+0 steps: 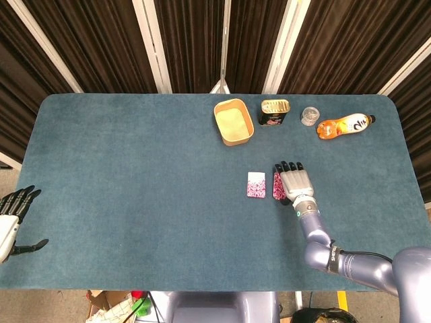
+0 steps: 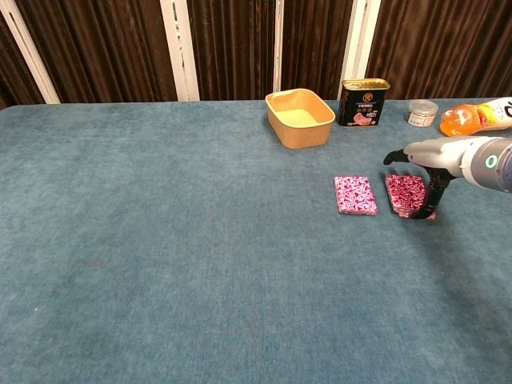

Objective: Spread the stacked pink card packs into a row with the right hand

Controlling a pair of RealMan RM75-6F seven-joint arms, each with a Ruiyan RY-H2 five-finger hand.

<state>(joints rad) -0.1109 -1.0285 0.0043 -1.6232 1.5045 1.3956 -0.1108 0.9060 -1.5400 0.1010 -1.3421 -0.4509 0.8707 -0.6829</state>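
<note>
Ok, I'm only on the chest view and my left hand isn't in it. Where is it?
Observer: The left hand is off the left edge of the table, on the near side. Its fingers are apart and it holds nothing.
Operator: And how does the right hand sit on the stack? I only see it side-on.
Observer: From above, the right hand lies palm-down over the right pack. Only a pink strip shows along the hand's left side.
Operator: My frame cuts the bottle off. Is it near the edge?
Observer: The orange bottle lies on its side, wholly on the table, with its cap toward the right edge.
</note>
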